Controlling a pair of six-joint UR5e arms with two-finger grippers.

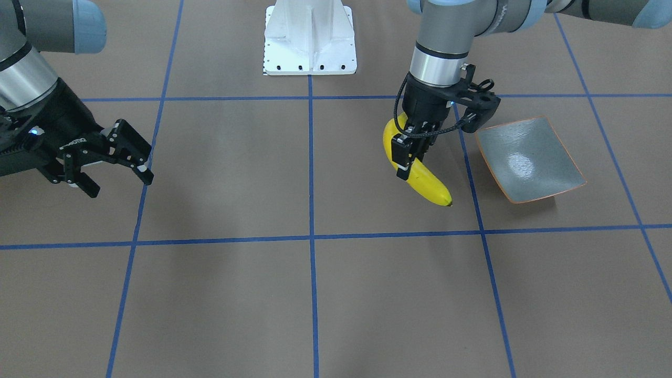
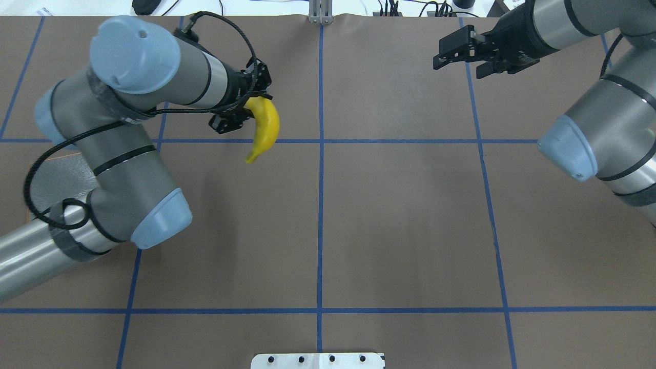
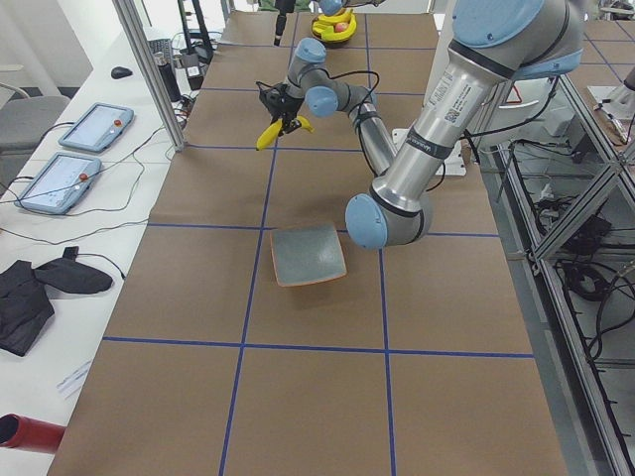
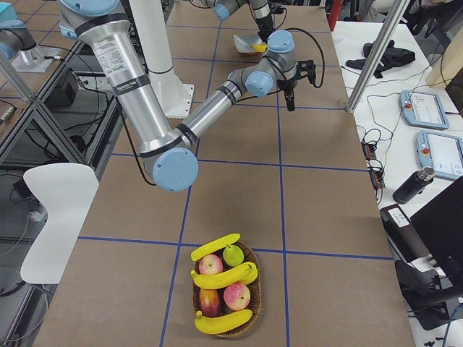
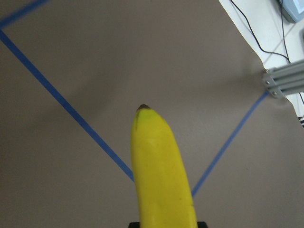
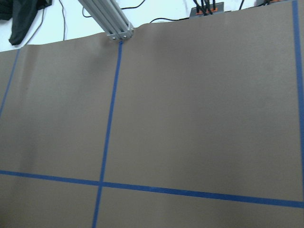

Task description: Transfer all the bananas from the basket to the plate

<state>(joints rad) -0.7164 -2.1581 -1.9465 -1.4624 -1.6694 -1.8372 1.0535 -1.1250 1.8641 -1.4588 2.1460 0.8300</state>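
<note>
My left gripper [image 1: 408, 164] is shut on a yellow banana [image 1: 420, 176] and holds it above the table, just left of the plate [image 1: 530, 160] in the front-facing view. The banana hangs tilted, dark tip down, and shows in the lower middle of the left wrist view [image 5: 161, 175]. The grey-green, orange-rimmed plate is empty. In the overhead view [image 2: 60, 169] my left arm mostly hides it. My right gripper [image 1: 113, 160] is open and empty, hovering far from the plate. Three more bananas [image 4: 224, 276] lie in the basket [image 4: 249, 318], seen in the exterior right view.
The basket also holds red apples [image 4: 235, 295] and a green pear [image 4: 232, 254]. It stands at the table's end on my right. The white robot base [image 1: 310, 39] is at mid table edge. Blue tape lines cross the brown table [image 1: 315, 294].
</note>
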